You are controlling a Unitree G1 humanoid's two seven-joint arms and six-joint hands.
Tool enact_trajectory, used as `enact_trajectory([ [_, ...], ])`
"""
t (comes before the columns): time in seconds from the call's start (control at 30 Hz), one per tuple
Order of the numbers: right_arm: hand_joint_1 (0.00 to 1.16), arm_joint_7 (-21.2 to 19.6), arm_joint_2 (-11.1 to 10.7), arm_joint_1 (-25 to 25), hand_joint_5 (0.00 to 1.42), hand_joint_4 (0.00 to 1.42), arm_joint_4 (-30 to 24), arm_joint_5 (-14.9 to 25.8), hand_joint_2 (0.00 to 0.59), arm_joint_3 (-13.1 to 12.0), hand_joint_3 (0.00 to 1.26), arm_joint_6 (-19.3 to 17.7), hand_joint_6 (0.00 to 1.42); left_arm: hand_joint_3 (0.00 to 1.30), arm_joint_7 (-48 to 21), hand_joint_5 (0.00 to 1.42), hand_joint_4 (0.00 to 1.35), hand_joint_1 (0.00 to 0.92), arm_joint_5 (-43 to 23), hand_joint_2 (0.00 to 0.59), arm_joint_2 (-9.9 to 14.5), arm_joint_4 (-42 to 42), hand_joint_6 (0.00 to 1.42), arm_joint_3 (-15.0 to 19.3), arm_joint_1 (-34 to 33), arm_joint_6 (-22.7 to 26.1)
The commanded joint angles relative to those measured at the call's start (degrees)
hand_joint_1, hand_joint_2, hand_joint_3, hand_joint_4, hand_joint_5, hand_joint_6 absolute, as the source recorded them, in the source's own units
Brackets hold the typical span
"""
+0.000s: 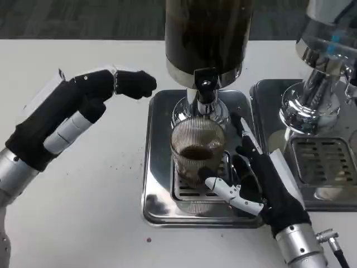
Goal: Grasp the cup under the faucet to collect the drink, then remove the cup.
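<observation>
A ribbed clear glass cup [197, 151] stands on the drip grate of a steel tray [158, 167], right below the black faucet [206, 84] of a dark drink dispenser [206, 33]. Brown liquid fills the cup's lower part. My right hand [254, 178] is open around the cup's right side, thumb across its front base and fingers up behind its right wall. My left hand [78, 114] hovers over the table left of the tray, fingers curled inward with nothing in them, the fingertips pointing toward the dispenser.
A second chrome dispenser [318, 84] with its own tray and grate [323, 162] stands at the right, close to my right forearm. White table [83, 212] stretches out at the left and front. A few dark specks lie on it.
</observation>
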Motion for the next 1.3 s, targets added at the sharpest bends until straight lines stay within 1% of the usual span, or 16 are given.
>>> enact_trajectory([
  [0.03, 0.62, -0.27, -0.03, -0.71, 0.00, 0.00, 0.00, -0.38, 0.221, 0.29, 0.00, -0.45, 0.11, 0.45, 0.97, 0.38, 0.37, 0.000, 1.34, 0.122, 0.86, 1.83, 0.39, 0.56, 1.26, -0.23],
  [0.17, 0.63, 0.00, 0.21, -1.35, 0.00, 0.00, 0.61, -0.41, 0.215, 0.71, 0.00, 0.00, 0.11, 0.45, 1.61, 0.38, 0.38, 0.000, 1.94, 0.125, 1.15, 2.96, 0.39, 0.62, 2.62, -0.44],
  [0.33, 0.64, 0.34, 0.33, -2.08, 0.00, 0.00, 1.55, -0.28, 0.213, 1.39, 0.00, -0.33, 0.11, 0.46, 2.02, 0.38, 0.38, 0.000, 2.48, 0.137, 1.50, 3.44, 0.40, 0.57, 3.85, -0.73],
  [0.53, 0.64, 1.55, 0.07, -3.54, 0.00, 0.00, 3.72, 0.58, 0.204, 1.86, 0.00, -1.66, 0.07, 0.47, 2.46, 0.38, 0.40, 0.000, 3.25, 0.139, 2.05, 4.29, 0.40, 0.78, 4.81, -0.37],
  [0.67, 0.65, 2.06, 0.31, -4.66, 0.00, 0.00, 5.89, 1.13, 0.197, 1.83, 0.00, -2.97, 0.05, 0.48, 2.52, 0.38, 0.40, 0.000, 3.52, 0.140, 2.30, 4.45, 0.40, 0.61, 5.33, -0.27],
  [0.83, 0.68, 2.05, 0.48, -5.87, 0.00, 0.00, 8.15, 1.04, 0.202, 1.84, 0.00, -3.97, 0.09, 0.49, 2.73, 0.38, 0.41, 0.000, 3.85, 0.141, 2.57, 4.69, 0.40, 0.61, 5.74, -0.07],
  [1.03, 0.70, 0.93, 0.69, -6.20, 0.04, 0.00, 8.82, 0.23, 0.195, 1.68, 0.00, -3.60, 0.15, 0.49, 2.98, 0.39, 0.42, 0.000, 3.86, 0.139, 2.96, 4.69, 0.41, 0.79, 6.18, 0.36],
  [1.17, 0.71, 0.24, 1.09, -6.54, 0.09, 0.01, 9.34, -0.66, 0.200, 2.07, 0.00, -2.84, 0.19, 0.50, 3.10, 0.39, 0.43, 0.000, 3.86, 0.138, 3.12, 4.44, 0.41, 0.80, 6.58, 0.42],
  [1.3, 0.72, -0.77, 1.76, -6.86, 0.14, 0.08, 9.99, -1.67, 0.200, 2.70, 0.08, -2.12, 0.23, 0.50, 3.31, 0.39, 0.43, 0.000, 3.85, 0.138, 3.32, 4.28, 0.41, 0.86, 6.73, 0.49],
])
